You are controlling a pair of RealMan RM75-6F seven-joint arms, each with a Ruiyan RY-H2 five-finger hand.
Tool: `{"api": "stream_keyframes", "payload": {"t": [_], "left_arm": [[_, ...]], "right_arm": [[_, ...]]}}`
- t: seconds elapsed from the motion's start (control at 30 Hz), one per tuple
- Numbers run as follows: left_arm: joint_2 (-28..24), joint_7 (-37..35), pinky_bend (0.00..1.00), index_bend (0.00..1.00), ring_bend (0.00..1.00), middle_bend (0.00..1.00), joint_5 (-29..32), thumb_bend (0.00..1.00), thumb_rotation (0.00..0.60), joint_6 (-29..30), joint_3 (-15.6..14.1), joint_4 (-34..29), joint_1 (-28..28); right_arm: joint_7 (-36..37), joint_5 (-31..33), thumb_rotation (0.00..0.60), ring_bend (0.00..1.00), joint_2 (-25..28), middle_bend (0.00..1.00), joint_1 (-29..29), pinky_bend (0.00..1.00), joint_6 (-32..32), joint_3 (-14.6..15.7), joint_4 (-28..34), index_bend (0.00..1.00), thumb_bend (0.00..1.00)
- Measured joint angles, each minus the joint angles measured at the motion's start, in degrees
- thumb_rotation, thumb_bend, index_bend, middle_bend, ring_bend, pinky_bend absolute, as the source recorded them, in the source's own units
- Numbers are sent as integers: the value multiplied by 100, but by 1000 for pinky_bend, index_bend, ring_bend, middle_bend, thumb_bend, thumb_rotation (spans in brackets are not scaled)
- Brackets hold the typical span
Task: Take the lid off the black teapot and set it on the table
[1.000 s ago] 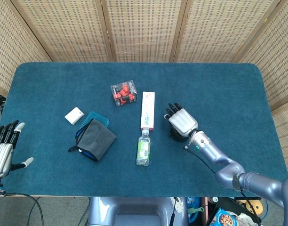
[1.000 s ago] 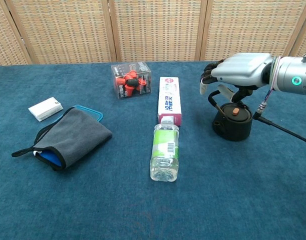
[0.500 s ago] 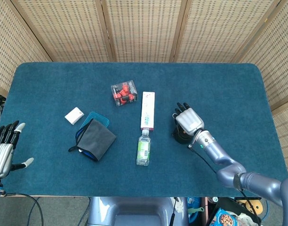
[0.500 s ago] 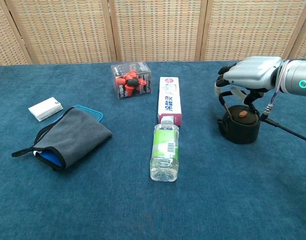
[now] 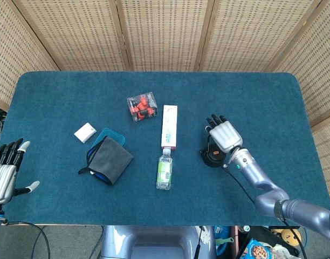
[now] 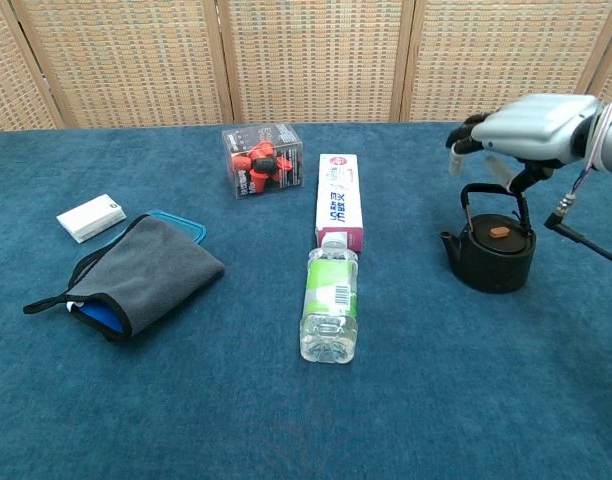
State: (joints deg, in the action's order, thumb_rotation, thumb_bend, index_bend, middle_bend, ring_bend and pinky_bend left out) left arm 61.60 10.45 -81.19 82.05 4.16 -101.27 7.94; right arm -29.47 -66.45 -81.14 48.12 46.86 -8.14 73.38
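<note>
Left hand (image 5: 4, 171): cut off at the near-left frame edge in head view, over the table's left edge, fingers spread, holding nothing. Not seen in chest view.

Water bottle (image 6: 331, 300): lies near-centre, cap pointing far, touching the near end of the toothpaste box (image 6: 340, 200), which runs near-to-far. Grey cloth (image 6: 136, 268) left of the bottle covers most of a blue-rimmed lid (image 6: 181, 225); what lies beneath the cloth cannot be made out. White box (image 6: 91, 217) just left of that.

Black teapot (image 6: 494, 255): right of the bottle, upright, spout pointing left, wire handle standing up. Lid (image 6: 498, 233) seated on the pot, orange-brown knob visible. Head view shows only part of the pot; the hand covers the rest.

Right hand (image 6: 531, 130): above the teapot, palm down, fingers pointing left and far, loosely spread, gripping nothing. Whether a fingertip touches the handle cannot be told. Forearm cut off at the right edge in chest view.

Clear box of red pieces (image 6: 262, 159): farthest, left of the toothpaste box.
</note>
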Motion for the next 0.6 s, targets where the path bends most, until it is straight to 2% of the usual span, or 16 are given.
{"api": "stream_keyframes", "payload": {"t": [0.03, 0.07, 0.1, 0.17, 0.3, 0.37, 0.47, 0.6], "left_arm": [[1, 4, 0, 0, 0, 0, 8, 0, 600, -5, 1, 3, 2], [4, 16, 0, 0, 0, 0, 12, 0, 600, -16, 3, 6, 10], [7, 27, 0, 0, 0, 0, 13, 0, 600, -27, 4, 6, 19], [13, 55, 0, 0, 0, 0, 13, 0, 600, -37, 4, 2, 32], [18, 74, 0, 0, 0, 0, 11, 0, 600, -35, -3, -10, 35], [19, 78, 0, 0, 0, 0, 10, 0, 600, -37, -8, -12, 36], [23, 94, 0, 0, 0, 0, -6, 0, 600, -46, -19, -16, 42], [20, 103, 0, 0, 0, 0, -18, 0, 600, -31, -27, -29, 39]], "right_arm": [[192, -167, 600, 0, 14, 6, -30, 184, 197, -26, -1, 212, 509], [356, -279, 600, 0, 28, 0, -53, 172, 349, -51, 2, 212, 363], [539, -372, 600, 0, 50, 0, -76, 159, 494, -84, 14, 212, 281], [1006, -540, 600, 0, 128, 0, -136, 145, 735, -171, 83, 229, 234], [1867, -723, 600, 0, 321, 0, -294, 138, 994, -306, 351, 378, 231], [2223, -764, 600, 0, 462, 0, -407, 124, 1031, -324, 566, 417, 240], [2402, -787, 600, 0, 593, 0, -549, 118, 951, -236, 729, 453, 287], [2500, -785, 600, 0, 435, 0, -624, 118, 838, -87, 592, 460, 380]]}}
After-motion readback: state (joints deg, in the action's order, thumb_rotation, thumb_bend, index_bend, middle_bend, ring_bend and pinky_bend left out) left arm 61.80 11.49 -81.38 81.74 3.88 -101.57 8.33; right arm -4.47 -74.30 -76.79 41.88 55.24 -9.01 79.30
